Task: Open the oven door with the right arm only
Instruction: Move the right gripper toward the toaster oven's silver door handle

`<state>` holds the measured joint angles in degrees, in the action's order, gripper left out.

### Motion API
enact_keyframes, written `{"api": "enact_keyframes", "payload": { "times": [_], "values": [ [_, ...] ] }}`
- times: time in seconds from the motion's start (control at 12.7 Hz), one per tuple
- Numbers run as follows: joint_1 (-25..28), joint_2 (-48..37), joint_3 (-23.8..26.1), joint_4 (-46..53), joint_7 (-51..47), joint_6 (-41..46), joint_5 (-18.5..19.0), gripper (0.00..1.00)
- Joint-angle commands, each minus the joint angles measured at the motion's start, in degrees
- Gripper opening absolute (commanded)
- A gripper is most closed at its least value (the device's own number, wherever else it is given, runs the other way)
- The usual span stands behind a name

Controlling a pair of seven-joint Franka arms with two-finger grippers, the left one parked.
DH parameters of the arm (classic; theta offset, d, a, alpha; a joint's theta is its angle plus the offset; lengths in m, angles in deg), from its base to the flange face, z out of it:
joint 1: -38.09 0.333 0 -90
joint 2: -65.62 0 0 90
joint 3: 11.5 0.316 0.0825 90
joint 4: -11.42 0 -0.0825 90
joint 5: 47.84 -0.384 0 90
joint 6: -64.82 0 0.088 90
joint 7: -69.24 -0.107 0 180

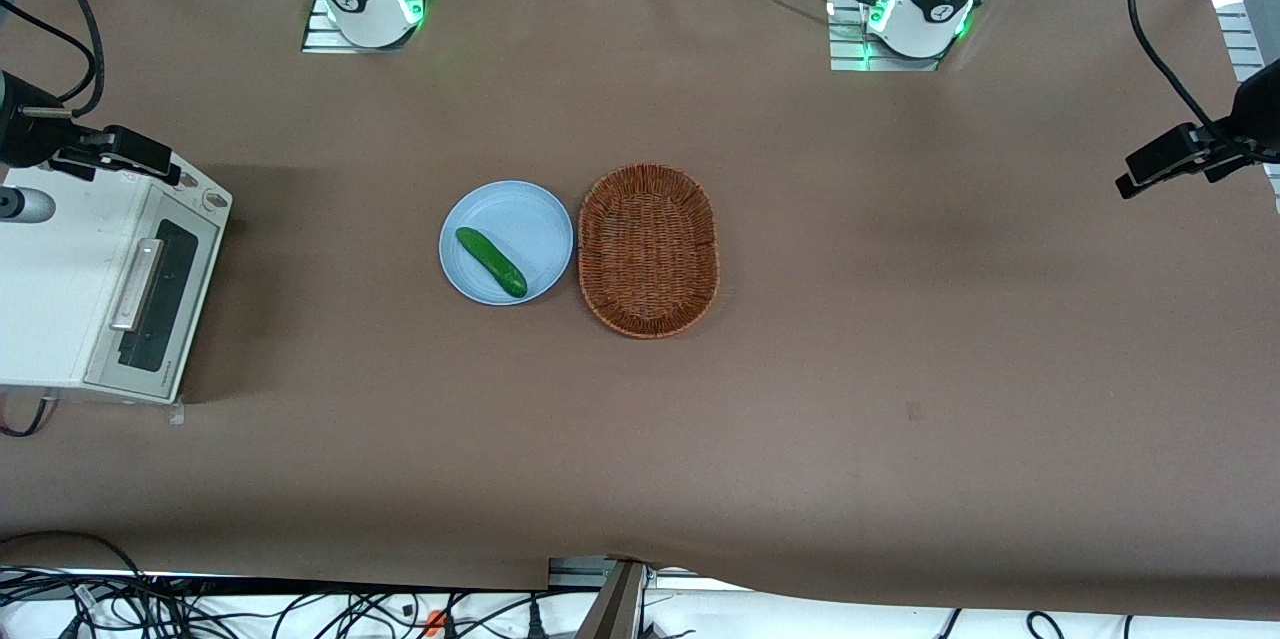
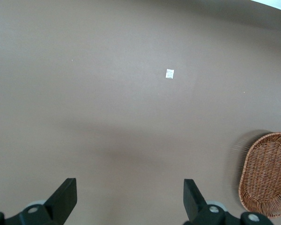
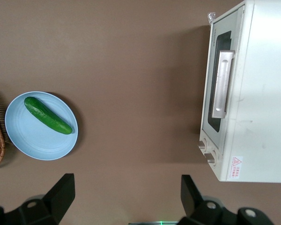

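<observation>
Cream-white boxy toaster oven (image 1: 70,289) at the working arm's end of the brown desk (image 1: 900,369), glass-windowed door (image 3: 218,86) closed. Black gripper (image 3: 126,194) above it, fingers (image 3: 63,187) spread wide, empty. Pale-blue round plate (image 1: 520,209) with 1 green cucumber (image 1: 491,262) beside the oval wicker basket (image 1: 648,250).

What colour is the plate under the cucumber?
Light blue plate, clearest in the right wrist view; open gripper hovers above the table.

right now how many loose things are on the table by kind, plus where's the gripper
toaster oven: 1, oven door shut
blue plate: 1
cucumber: 1, lying on the plate
wicker basket: 1, beside the plate
total: 4
The gripper is open, up above the table, near the oven's knob end.
</observation>
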<state>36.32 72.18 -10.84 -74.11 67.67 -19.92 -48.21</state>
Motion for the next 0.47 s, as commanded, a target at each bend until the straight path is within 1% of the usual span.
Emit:
{"api": "enact_keyframes", "payload": {
  "times": [0.0,0.39],
  "values": [
    [-0.34,-0.23,0.66,-0.17,0.61,0.8,-0.94,1.0],
    [0.46,0.91,0.66,-0.52,0.34,3.44,-0.33,1.0]
  ]
}}
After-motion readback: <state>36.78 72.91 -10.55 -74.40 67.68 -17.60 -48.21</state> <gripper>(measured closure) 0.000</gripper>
